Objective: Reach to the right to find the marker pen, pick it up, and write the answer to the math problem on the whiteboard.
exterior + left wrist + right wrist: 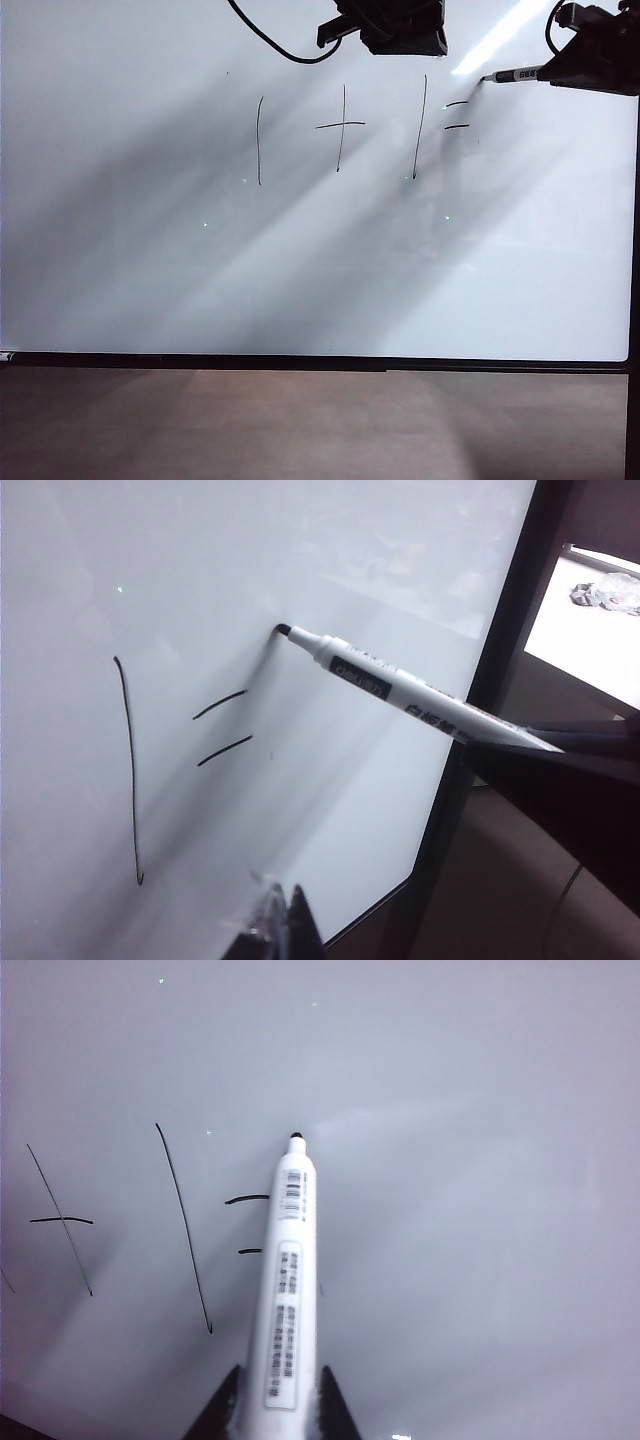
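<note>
Beside the black handwritten math problem (pixel 350 130), the right gripper (pixel 270 1410) clamps the white-barrelled marker pen (pixel 287 1280), tip meeting the glossy whiteboard (pixel 300 280) to begin the answer; the left gripper (pixel 285 925) is together.

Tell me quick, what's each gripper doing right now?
Left gripper: near the whiteboard, holding nothing visible; shut.
Right gripper: shut on the pen, tip at the whiteboard beside the equals sign.

Dim grey light, bright glare streak on the whiteboard (pixel 300 280) upper right, soft diagonal shadows — wrist views hazy, slightly soft.
</note>
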